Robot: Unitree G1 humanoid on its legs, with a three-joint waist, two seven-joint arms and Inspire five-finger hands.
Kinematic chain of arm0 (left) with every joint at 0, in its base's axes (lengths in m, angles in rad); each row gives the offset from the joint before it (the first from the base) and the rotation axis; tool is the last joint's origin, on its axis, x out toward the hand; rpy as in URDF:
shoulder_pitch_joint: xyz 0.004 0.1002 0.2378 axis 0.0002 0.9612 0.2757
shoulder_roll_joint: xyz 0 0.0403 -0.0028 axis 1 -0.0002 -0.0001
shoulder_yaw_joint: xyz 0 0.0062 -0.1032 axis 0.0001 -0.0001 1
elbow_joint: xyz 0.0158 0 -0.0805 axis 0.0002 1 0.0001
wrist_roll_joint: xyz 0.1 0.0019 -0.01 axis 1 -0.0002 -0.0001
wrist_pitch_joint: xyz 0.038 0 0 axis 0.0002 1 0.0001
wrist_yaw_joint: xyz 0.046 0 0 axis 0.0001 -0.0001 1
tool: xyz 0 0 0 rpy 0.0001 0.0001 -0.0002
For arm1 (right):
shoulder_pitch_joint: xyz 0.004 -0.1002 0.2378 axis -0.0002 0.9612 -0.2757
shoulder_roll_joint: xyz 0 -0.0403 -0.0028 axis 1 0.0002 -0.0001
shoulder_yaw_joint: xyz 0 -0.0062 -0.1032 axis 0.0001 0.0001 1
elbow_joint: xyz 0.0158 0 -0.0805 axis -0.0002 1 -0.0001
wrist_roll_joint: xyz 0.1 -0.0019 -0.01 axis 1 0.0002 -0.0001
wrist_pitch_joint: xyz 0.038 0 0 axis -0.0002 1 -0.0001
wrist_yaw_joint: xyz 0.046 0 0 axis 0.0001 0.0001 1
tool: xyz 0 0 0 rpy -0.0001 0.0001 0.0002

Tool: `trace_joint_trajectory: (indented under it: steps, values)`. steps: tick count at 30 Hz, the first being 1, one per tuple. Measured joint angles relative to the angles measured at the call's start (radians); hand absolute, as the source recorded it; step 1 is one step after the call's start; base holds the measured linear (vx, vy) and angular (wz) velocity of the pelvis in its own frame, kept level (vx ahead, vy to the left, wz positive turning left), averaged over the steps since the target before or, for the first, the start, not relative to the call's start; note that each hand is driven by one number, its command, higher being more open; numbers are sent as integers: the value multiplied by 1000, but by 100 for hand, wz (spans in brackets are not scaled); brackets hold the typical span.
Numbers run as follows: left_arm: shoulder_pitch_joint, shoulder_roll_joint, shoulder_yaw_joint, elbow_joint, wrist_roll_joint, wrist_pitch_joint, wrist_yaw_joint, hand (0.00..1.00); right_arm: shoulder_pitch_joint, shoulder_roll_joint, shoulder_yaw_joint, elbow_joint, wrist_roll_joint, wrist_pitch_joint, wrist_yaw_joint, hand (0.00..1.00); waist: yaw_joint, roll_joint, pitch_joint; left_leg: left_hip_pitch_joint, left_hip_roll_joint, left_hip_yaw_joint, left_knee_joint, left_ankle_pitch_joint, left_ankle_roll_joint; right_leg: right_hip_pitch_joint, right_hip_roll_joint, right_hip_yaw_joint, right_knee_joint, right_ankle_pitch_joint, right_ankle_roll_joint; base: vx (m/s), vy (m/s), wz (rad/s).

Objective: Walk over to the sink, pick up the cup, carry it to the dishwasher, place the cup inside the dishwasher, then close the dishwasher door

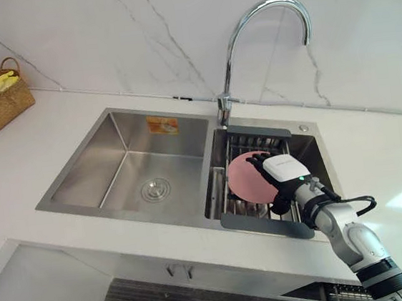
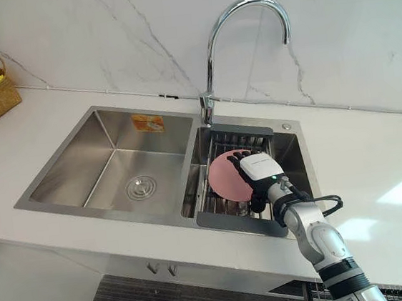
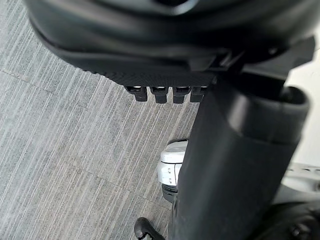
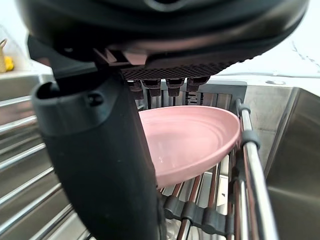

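Right hand [image 1: 286,169], fingers [image 1: 258,160] straight, lies over a shallow pink dish [image 1: 244,180] on the rack [image 1: 266,225] of the steel sink [image 1: 108,160]; orange basin label [image 1: 162,124] illegible.

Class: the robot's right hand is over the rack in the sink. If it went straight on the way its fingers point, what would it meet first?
Most likely the pink dish lying on the rack: the right hand points at it from close by. Whether the fingers touch it is unclear.

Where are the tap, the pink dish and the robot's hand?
tap [image 1: 223,108], left eye view, its base.
pink dish [image 4: 192,137], right wrist view, its inner surface.
right hand [image 1: 285,168], left eye view, its white back.
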State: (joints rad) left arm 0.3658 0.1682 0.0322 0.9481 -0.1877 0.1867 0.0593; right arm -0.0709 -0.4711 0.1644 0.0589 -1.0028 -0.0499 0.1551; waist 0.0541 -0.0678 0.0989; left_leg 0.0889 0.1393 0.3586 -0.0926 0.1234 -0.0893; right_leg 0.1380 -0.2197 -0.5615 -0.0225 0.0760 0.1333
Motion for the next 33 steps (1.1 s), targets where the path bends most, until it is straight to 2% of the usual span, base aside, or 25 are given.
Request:
trace_joint_trajectory:
  steps: [6,14,18,22,27,33]
  values:
    - [1,-2,0,0,0,0,1,100,26,11,-10,16,0,-17,-89,100,-4,6,-1,0,-1,-1,0,0,0,0,0,-1,0,0,0,0,0,0]
    - [7,-12,-3,2,0,0,4,100,35,18,-16,16,1,-22,-111,100,-13,29,-9,1,-1,-1,0,0,0,1,0,0,0,0,0,0,0,0]
    - [7,-12,-3,1,0,0,5,100,36,18,-37,13,33,-15,-107,100,-12,32,-8,1,-1,-2,0,0,0,2,0,-1,0,0,0,0,0,0]
    - [7,-19,1,1,0,0,6,100,35,17,-54,-64,80,19,-54,100,-11,32,-8,0,2,-1,0,0,0,4,1,1,0,0,0,0,0,0]
    - [8,-21,5,1,0,0,7,100,32,17,-99,-208,137,36,10,100,-8,28,-9,3,5,4,0,0,0,4,3,5,1,0,0,0,0,-1]
    - [14,-28,30,-1,1,1,7,100,31,11,-120,-297,189,58,112,100,-9,24,-11,11,6,14,0,0,0,4,4,14,4,0,0,0,0,-5]
